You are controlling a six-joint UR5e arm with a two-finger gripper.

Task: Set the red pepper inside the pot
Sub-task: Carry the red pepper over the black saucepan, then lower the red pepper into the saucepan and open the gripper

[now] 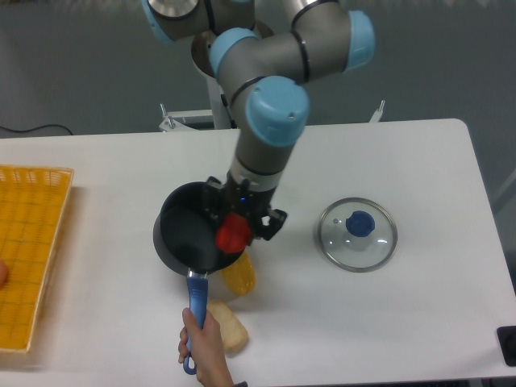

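The red pepper hangs in my gripper, which is shut on it above the right rim of the pot. The pot is a black saucepan left of centre on the table, and a human hand holds its blue handle at the front. My arm reaches down from the back and hides the pot's far right edge. The green pepper is hidden behind the arm.
A yellow corn cob lies just below the gripper beside the pot, with a pale bread-like item in front of it. A glass lid with a blue knob rests to the right. An orange basket sits at the left edge.
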